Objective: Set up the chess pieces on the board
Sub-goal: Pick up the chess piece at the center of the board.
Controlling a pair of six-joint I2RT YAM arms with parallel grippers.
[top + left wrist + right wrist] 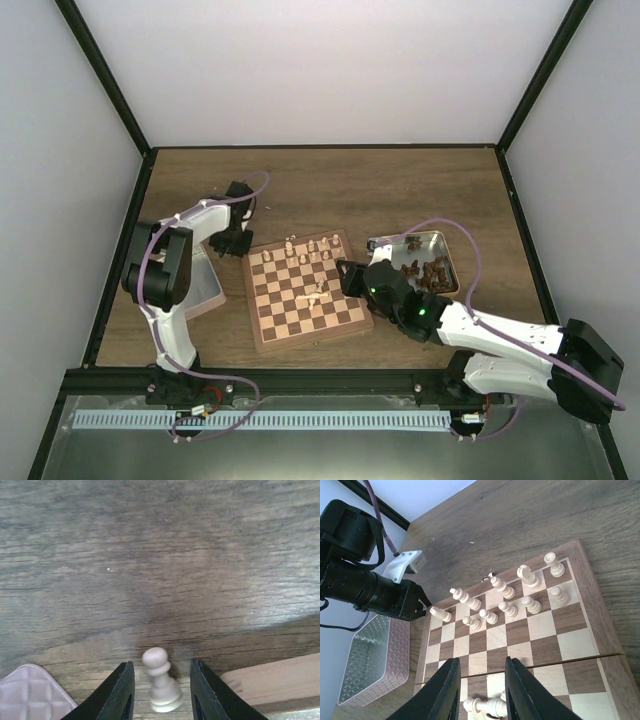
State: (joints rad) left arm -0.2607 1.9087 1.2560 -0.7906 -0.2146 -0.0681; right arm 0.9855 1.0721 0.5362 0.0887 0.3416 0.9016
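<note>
Left claw (pixel 161 663): spread, one finger set either side of a pale pawn (pixel 161 690), neither touching it. The pawn is seen upright on the bare table (pixel 150 555), just off the far left corner of the board (pixel 300 322).

Right claw (pixel 482 661): spread, nothing pinched, held over the board towards its right edge.

Pale pieces (pixel 528 576) are ranged upright along the two far rows. Toppled pieces (pixel 487 707) are noted mid-board, close by the right claw. Dark pieces (pixel 428 270) are heaped in the right tin (pixel 443 236).
</note>
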